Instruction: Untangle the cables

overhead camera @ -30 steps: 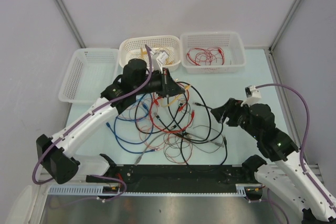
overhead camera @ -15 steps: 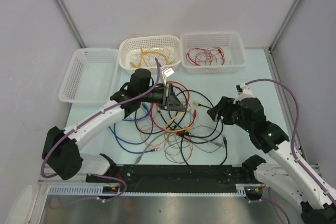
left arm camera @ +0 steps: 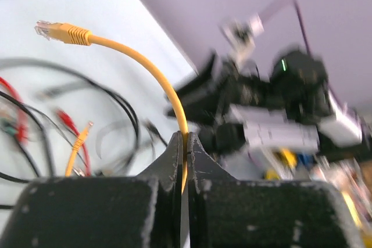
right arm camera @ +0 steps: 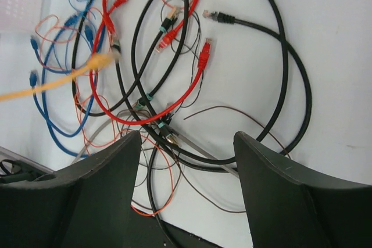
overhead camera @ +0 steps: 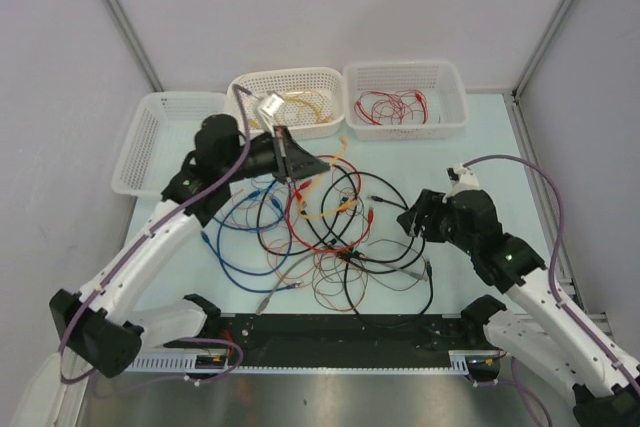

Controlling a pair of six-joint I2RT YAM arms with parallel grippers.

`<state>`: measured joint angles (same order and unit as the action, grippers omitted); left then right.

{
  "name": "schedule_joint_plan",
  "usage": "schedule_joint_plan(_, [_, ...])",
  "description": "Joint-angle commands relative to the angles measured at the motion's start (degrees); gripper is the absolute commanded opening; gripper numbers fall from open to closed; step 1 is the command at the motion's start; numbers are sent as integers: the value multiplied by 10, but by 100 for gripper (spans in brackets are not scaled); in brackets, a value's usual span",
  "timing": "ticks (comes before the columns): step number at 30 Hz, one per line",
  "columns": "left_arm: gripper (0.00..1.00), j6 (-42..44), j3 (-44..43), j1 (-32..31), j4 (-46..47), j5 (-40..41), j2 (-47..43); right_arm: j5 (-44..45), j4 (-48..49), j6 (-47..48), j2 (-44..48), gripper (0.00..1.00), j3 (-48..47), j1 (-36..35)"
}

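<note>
The cables (overhead camera: 325, 227) lie tangled mid-table: red, black, blue, grey and thin orange loops with small plugs. My left gripper (overhead camera: 315, 167) hangs above the tangle's far left side, near the baskets. It (left arm camera: 185, 139) is shut on a yellow cable (left arm camera: 145, 65), whose plug end arcs up free beyond the jaws. The cable's other stretch (right arm camera: 58, 79) runs across the red and black loops. My right gripper (overhead camera: 412, 219) hovers at the tangle's right edge. In the right wrist view it (right arm camera: 186, 137) is open, with black loops (right arm camera: 285, 85) and a grey cable below it.
Three white baskets stand along the back. The left basket (overhead camera: 165, 142) holds nothing, the middle basket (overhead camera: 290, 82) holds yellow cables, and the right basket (overhead camera: 405, 72) holds red ones. A black rail (overhead camera: 340, 327) runs along the near edge between the arm bases.
The left arm has swung back and to the left toward the baskets, drawing the yellow cable with it. The right gripper has shifted slightly and its jaws have narrowed a little.
</note>
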<state>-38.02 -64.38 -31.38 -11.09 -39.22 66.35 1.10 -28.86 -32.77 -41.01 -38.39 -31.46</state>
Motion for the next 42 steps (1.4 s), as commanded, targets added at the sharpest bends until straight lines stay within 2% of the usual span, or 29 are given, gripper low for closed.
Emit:
schedule_joint_plan(1, [0,-31,-52,54,59,94,-43,49,-2,-4,71,70,3,3])
schedule_joint_plan(8, [0,-58,-144,114,108,220,39,71,-1,-14,110,70,2,5])
schedule_joint_plan(11, [0,-50,-168,126,168,278,76,69,-1,-15,103,70,3,7])
schedule_joint_plan(15, [0,-64,-204,149,217,297,176,68,-1,-12,94,70,3,9])
schedule_joint_plan(20, [0,-102,-289,179,254,298,308,57,12,-7,81,70,2,19])
schedule_joint_plan(24, [1,-95,-403,187,238,322,420,42,21,-4,73,70,2,33])
schedule_joint_plan(25, [6,-89,-426,188,202,324,462,37,21,-1,72,70,2,37])
schedule_joint_plan(26, [28,-76,-447,188,186,324,475,36,21,2,73,70,1,40])
schedule_joint_plan(28, [47,-64,-477,188,156,324,492,36,16,5,75,70,0,48])
schedule_joint_plan(29, [62,-57,-473,188,154,328,486,37,12,5,78,70,0,49])
schedule_joint_plan(30, [68,-53,-452,188,153,349,476,36,10,7,79,71,1,51])
schedule_joint_plan(32, [99,-39,-425,188,162,367,434,32,7,7,76,70,1,52])
schedule_joint_plan(38, [100,12,-323,168,146,391,292,17,10,2,79,70,0,52])
schedule_joint_plan(41, [100,50,-249,111,133,390,237,24,9,1,99,70,-1,52])
schedule_joint_plan(42, [100,58,-207,70,133,390,207,32,7,2,106,70,-3,53])
